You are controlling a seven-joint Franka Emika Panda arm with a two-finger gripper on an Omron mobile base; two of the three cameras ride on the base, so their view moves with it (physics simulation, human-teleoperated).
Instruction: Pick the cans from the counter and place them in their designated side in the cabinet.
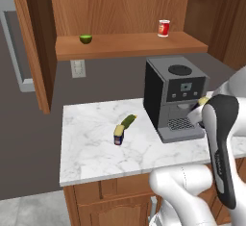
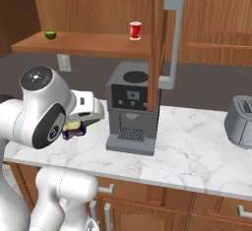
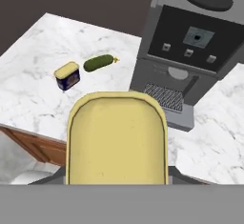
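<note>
My gripper (image 2: 75, 126) is shut on one can (image 3: 116, 139), held above the counter (image 1: 91, 153) just left of the coffee machine's front. Its yellow top fills the lower middle of the hand view and hides the fingertips. In the left base view only a sliver of that can (image 1: 203, 101) shows behind my forearm. The other can (image 1: 118, 135) stands on the marble, dark blue with a yellow top, and shows as can (image 3: 66, 76) in the hand view. The cabinet shelf (image 1: 129, 45) hangs above and behind the counter.
A green pickle (image 1: 128, 120) lies beside the standing can. A grey coffee machine (image 1: 175, 95) takes the counter's middle, a toaster (image 2: 241, 122) the right end. On the shelf sit a red-and-white can (image 1: 164, 28) and a lime (image 1: 85, 39). The cabinet door (image 2: 158, 38) stands open.
</note>
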